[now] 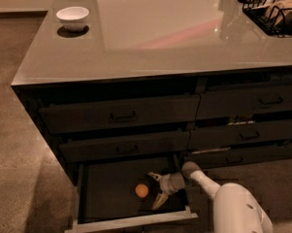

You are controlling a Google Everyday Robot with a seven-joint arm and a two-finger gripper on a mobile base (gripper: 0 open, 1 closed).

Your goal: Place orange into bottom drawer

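Lying on the dark floor of the bottom drawer (106,193), the orange (141,190) is sitting right of the drawer's middle. The drawer is standing pulled out, its lighter front rim running past the fruit at 6 o'clock.

The gripper (154,190) is hovering inside the drawer, just beside the orange at its 3 o'clock. Its fingers (159,201) are spreading wide apart, one tip lying at the fruit's 1 o'clock and the other at its 5 o'clock. They are holding nothing, and the orange is resting free on the drawer floor; whether a tip is brushing its skin cannot be told.

The grey wrist is slanting partway down and pointing toward 9 o'clock. Behind it, the white arm (235,205) is coming in low from 4 o'clock, bending at a rounded joint by the drawer's right wall.

At 12 o'clock from the fruit, the two handled drawers (121,116) of the same stack are sitting shut, and the right-hand stack (247,103) is sitting shut at 2 o'clock. Above them the glossy grey counter (160,47) is catching a pale sheen and a pinkish streak. A white bowl (73,17) is standing near its far left corner at 11 o'clock, and a black wire basket (274,13) is sitting at its far right at 1 o'clock. A speckled brown floor (19,144) is surrounding the cabinet.
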